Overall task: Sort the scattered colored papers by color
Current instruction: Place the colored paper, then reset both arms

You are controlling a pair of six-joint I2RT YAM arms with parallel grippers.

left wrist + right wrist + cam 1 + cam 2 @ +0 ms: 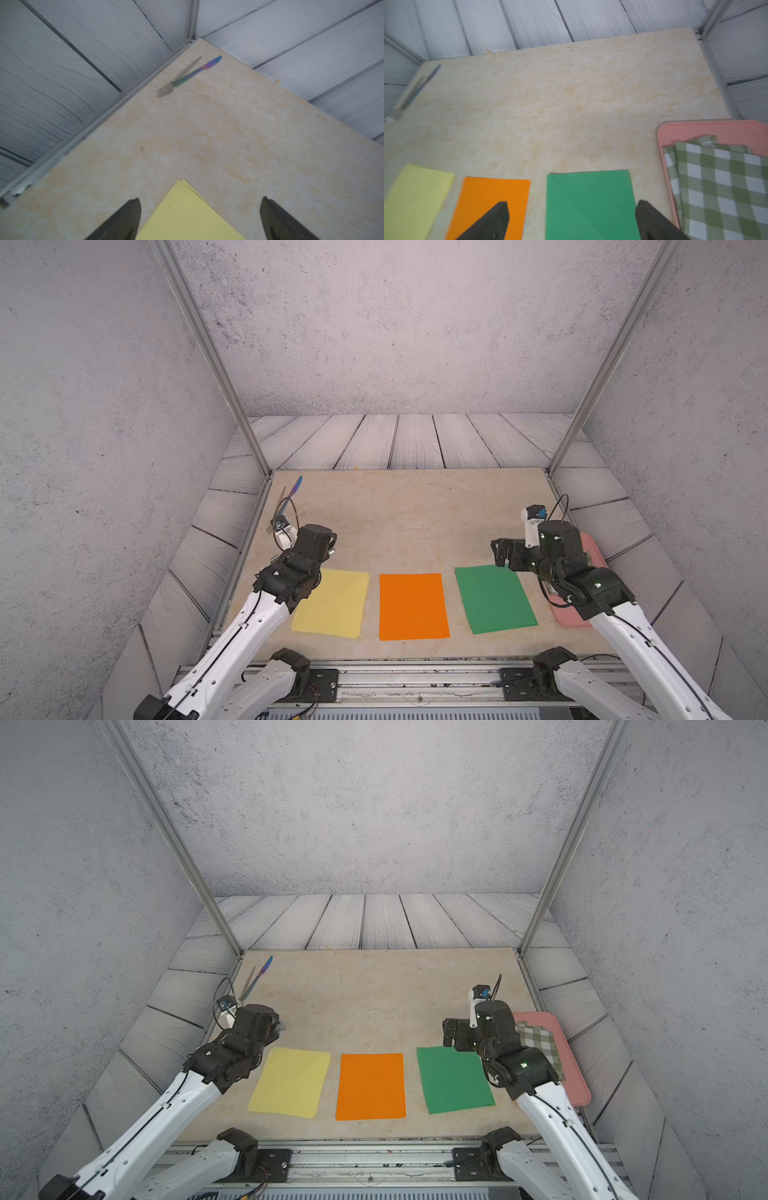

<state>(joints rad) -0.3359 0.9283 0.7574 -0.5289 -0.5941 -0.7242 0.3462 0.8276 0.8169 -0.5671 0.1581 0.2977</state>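
- Papers lie sorted in three piles in a row along the near edge of the table (415,510), each pile apart from its neighbour with bare table between
- Yellow papers (330,603): pile on the robot's left, turned slightly askew; the left wrist view shows the sheet edges at its far corner slightly offset
- Orange papers (412,606): pile in the middle, square to the table edge
- Green papers (494,599): pile on the robot's right, turned slightly askew, just beside the pink tray (695,128)
- Left end effector (200,199): fingers spread wide apart, nothing clamped; it hangs at the far left corner of the yellow papers, and that corner shows between the fingers
- Right end effector (572,203): fingers spread wide apart, nothing clamped; in both top views it sits at the far edge of the green papers
- Pink tray: at the right edge of the table, partly hidden by the right arm in both top views; a folded green-and-white checked cloth (720,178) lies in it
- Fork (166,90) and knife (199,69): near the far left corner of the table, along its left edge, lying in a narrow V and meeting at one end, well apart from all three piles
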